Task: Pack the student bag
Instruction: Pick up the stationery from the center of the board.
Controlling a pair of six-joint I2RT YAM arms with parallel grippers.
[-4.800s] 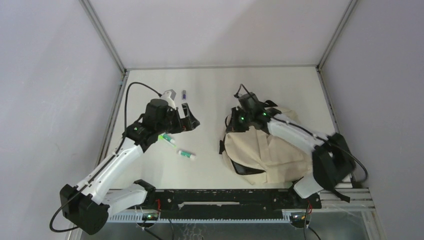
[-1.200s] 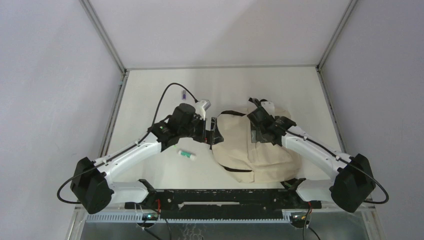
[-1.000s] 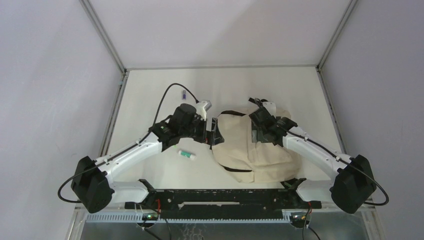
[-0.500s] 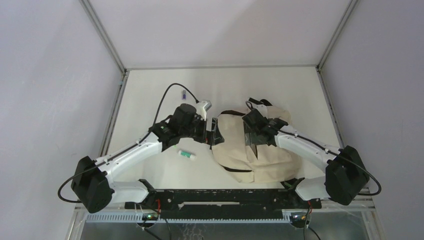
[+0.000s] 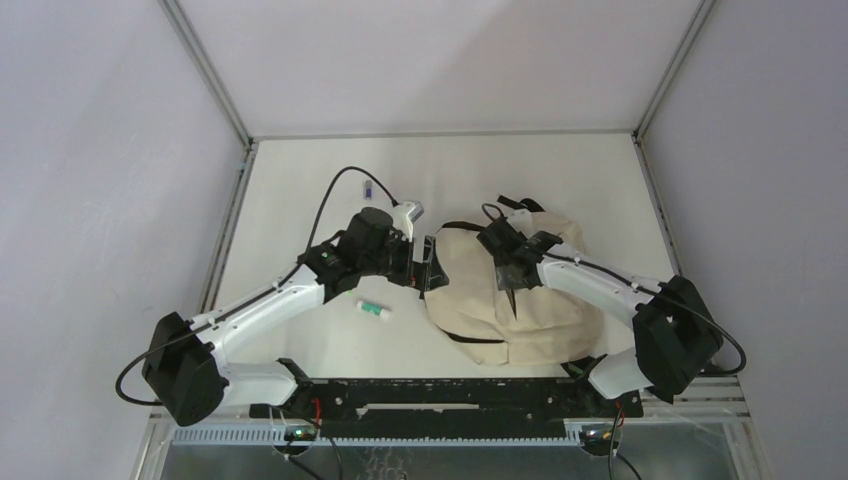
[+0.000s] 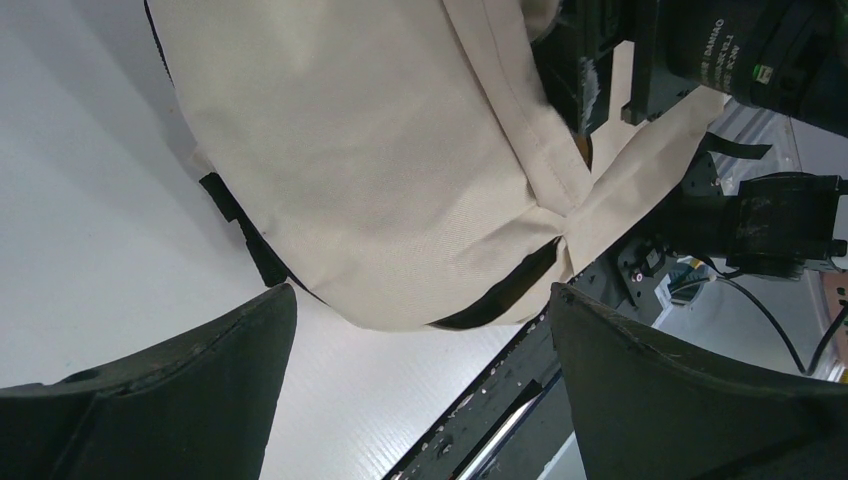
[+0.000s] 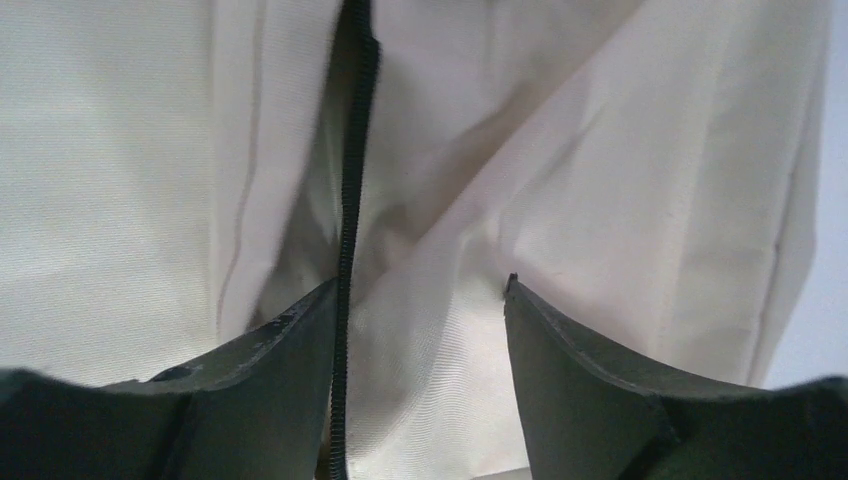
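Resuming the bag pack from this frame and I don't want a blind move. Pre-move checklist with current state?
1. Left gripper open and empty, beside the backpack: ok.
2. Right gripper open and empty, over the backpack's fabric: ok.
3. Grippers apart from each other in the top view: ok.
4. Zip open wide enough to load: cannot tell; the right wrist view shows only a short stretch.
5. Items packed: not ok; a green-and-white tube and a small purple item lie on the table, unheld.
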